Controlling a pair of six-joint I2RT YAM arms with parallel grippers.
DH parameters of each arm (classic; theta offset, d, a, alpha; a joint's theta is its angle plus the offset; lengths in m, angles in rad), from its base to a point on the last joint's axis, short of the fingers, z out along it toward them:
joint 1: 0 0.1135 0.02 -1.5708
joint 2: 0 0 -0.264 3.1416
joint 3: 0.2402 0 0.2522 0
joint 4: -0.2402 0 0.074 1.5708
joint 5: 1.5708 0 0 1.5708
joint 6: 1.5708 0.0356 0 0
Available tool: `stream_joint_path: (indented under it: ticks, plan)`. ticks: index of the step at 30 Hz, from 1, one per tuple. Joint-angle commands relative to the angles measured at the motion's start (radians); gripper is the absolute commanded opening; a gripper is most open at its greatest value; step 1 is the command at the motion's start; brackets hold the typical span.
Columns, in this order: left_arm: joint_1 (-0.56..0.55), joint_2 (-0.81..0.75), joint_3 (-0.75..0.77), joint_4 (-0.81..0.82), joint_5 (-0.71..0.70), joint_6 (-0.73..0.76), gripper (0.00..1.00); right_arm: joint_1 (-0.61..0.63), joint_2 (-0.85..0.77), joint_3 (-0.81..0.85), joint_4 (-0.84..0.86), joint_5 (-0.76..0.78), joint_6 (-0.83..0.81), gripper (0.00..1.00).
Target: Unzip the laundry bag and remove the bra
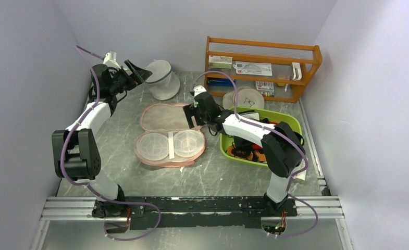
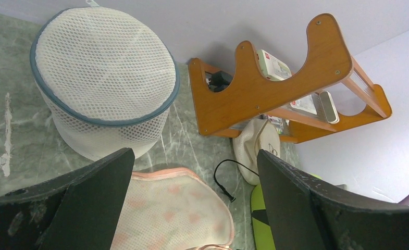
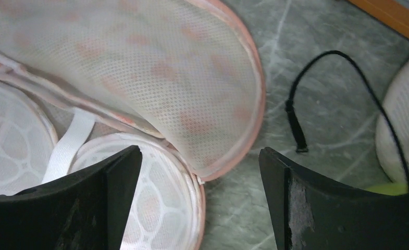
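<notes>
1. Nearest, the right gripper hangs low over the right end of the laundry bag, with jaws apart and grasping nothing.
2. At the far left the left gripper is raised, spread wide and also empty.
3. At the table centre the laundry bag lies unzipped and folded open; both mesh cups look empty.
4. Of the bra only a black strap shows, on the table right of the bag and leading toward the green bin. I judge that the removal is done.

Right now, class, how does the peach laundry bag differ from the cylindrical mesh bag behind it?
The laundry bag lies flat and unzipped, its two halves spread open; the cylindrical mesh bag stands tall like a drum. The laundry bag has peach trim, the cylindrical mesh bag blue-grey trim. Both are white mesh.
</notes>
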Motion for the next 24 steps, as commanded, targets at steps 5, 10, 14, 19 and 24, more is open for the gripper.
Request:
stream_joint_path:
  ticks: [5,10,14,19,24]
  plan:
    - [-0.041,-0.011,0.038,0.007,0.004,0.019,1.00,-0.004,-0.027,0.026,-0.096,0.286,0.218,0.80]
    - [-0.079,-0.014,0.052,-0.043,-0.044,0.087,1.00,-0.005,0.063,0.092,-0.168,0.458,0.168,0.60]
    - [-0.090,-0.009,0.063,-0.050,-0.034,0.088,1.00,-0.004,0.148,0.152,-0.209,0.516,0.091,0.60]
    - [-0.088,-0.026,0.073,-0.076,-0.056,0.114,1.00,-0.006,0.235,0.194,-0.190,0.551,0.041,0.51]
    - [-0.079,-0.029,0.078,-0.071,-0.034,0.094,1.00,-0.008,0.313,0.219,-0.180,0.576,0.036,0.47]
